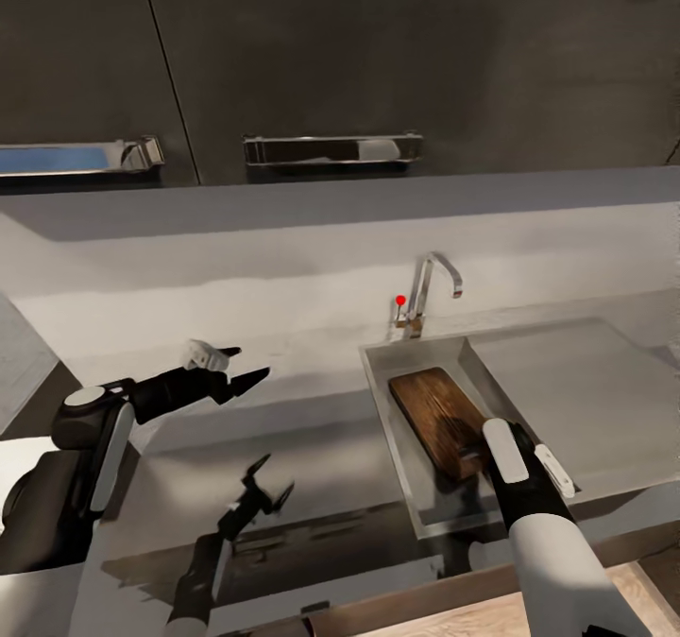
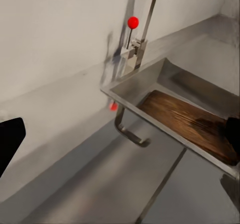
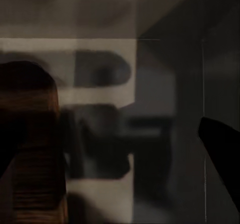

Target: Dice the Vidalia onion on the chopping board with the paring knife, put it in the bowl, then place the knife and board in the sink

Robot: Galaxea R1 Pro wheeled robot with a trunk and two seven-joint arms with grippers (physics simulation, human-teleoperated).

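I judge the task nearly done; the chopping board (image 1: 437,420) lies tilted in the sink (image 1: 382,363) beneath the tap (image 1: 430,287). My right gripper (image 1: 477,448) sits at the board's near end, grip unclear; the left gripper (image 1: 247,369), beside the sink, is spread and holds nothing.

Head view high above the sink (image 1: 416,429); left wrist sideways across it, right wrist close inside.

Kitchen. Glossy dark upper cabinets (image 1: 378,51) with chrome bar handles (image 1: 331,149) over a long grey steel-look countertop (image 1: 236,372). Rectangular grey steel sink (image 1: 430,505) with curved chrome tap (image 1: 430,287), grey wall behind.
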